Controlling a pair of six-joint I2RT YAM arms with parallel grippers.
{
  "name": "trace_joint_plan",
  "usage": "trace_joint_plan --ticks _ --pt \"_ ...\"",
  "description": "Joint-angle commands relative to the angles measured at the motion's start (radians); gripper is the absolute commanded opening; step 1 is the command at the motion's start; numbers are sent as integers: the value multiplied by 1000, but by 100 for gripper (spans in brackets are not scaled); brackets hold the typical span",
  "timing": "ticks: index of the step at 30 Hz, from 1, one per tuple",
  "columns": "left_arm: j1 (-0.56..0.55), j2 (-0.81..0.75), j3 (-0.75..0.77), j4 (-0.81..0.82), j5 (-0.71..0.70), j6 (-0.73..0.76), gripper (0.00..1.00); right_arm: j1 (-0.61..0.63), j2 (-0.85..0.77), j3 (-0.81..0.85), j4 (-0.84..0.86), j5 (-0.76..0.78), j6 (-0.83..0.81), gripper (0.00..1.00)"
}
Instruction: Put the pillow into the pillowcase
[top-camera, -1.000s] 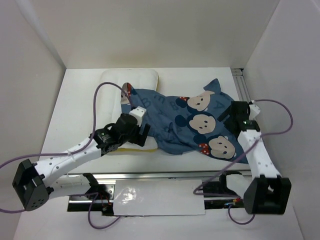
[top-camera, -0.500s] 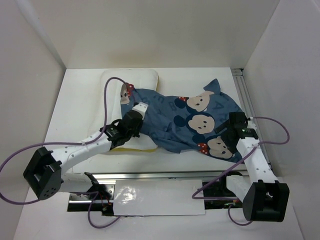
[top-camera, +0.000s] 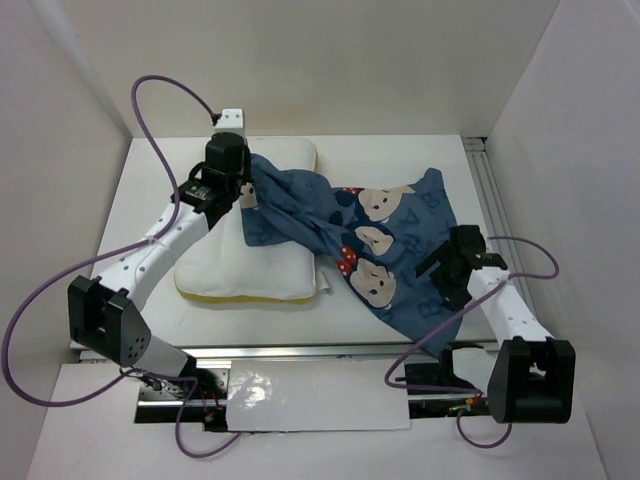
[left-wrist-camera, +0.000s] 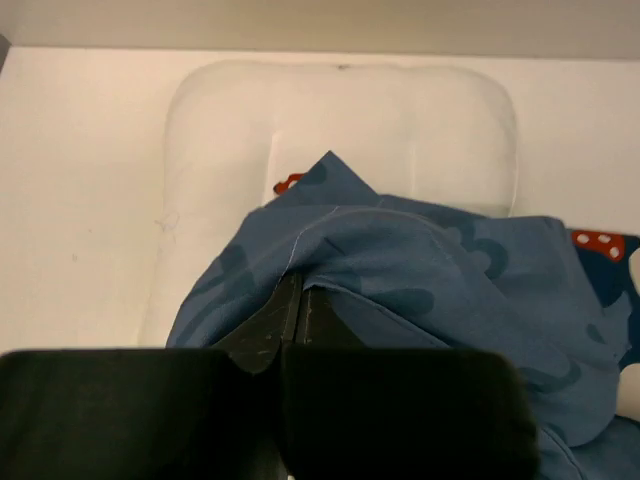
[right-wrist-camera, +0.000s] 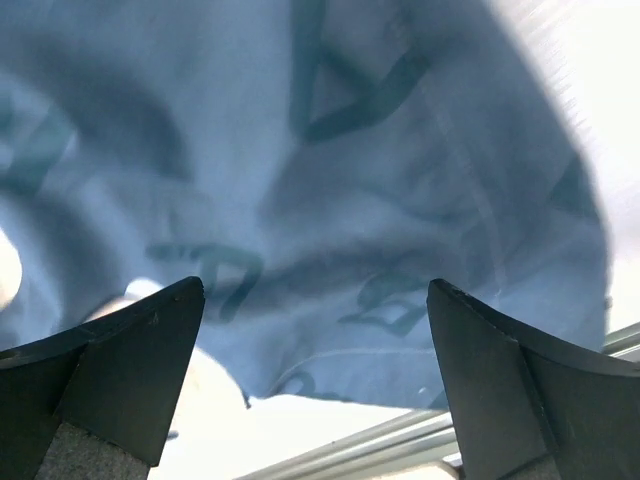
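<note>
The pillow (top-camera: 250, 268), white with a pale yellow edge, lies flat at the left of the table. The blue pillowcase (top-camera: 400, 260) with mouse faces drapes from the pillow's back right corner down to the near right. My left gripper (top-camera: 245, 188) is shut on an edge of the pillowcase over the back of the pillow. In the left wrist view the gripper (left-wrist-camera: 297, 288) pinches a fold of the pillowcase (left-wrist-camera: 430, 270) in front of the pillow (left-wrist-camera: 340, 120). My right gripper (top-camera: 437, 280) hovers open over the near right part of the pillowcase (right-wrist-camera: 300, 170), fingers (right-wrist-camera: 130, 350) wide apart, holding nothing.
A metal rail (top-camera: 488, 190) runs along the table's right side and another (top-camera: 300, 350) along the near edge; the near rail (right-wrist-camera: 400, 440) also shows just below the right gripper. White walls enclose the table. Purple cables (top-camera: 150, 100) loop around both arms.
The left gripper shut on the pillowcase edge and carried it back and left over the pillow, dragging the fabric leftward. The right arm drew back toward the near edge.
</note>
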Motion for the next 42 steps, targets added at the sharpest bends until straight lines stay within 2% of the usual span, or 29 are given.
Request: trace_joint_plan --ticks 1,3,6,12,17,19,23,24,25,26,27,29,32,35,36,40,42 --pt "18 22 9 4 6 15 0 48 -67 -23 -63 -13 12 100" --pt "28 7 -31 37 28 15 0 80 -107 -52 -94 -26 38 95" --pt "51 -4 -31 38 28 15 0 162 -130 -113 -81 -37 81 95" --pt "70 -4 -21 6 19 6 0 332 -18 -149 -8 30 181 95" --pt "79 -13 -44 -5 19 6 0 378 89 -149 61 86 225 95" --pt "79 -22 -44 -5 19 6 0 390 142 -149 112 130 250 91" --pt "79 -32 -53 -5 19 -4 0 390 217 -149 213 187 270 73" --pt "79 -42 -62 -5 19 -4 0 390 246 -149 248 211 270 63" --pt "79 -42 -62 -5 29 -4 0 390 258 -149 248 211 270 63" --pt "79 -53 -71 -5 29 -4 0 401 269 -138 289 223 249 44" --pt "88 -53 -71 -5 29 -4 0 401 269 -138 311 224 229 31" --pt "88 -73 -82 -5 39 -4 0 412 278 -109 342 240 170 0" --pt "88 -84 -82 -5 39 -4 0 423 208 -52 312 349 94 0" --pt "88 -117 -71 -14 58 -4 0 423 101 87 250 412 -30 0" --pt "88 -137 -56 -14 68 -4 0 423 47 174 241 434 -104 0" --pt "79 -186 -13 -14 92 16 0 413 -27 446 147 519 -167 0" --pt "70 -225 30 -14 92 27 0 413 -47 617 65 653 -137 0"
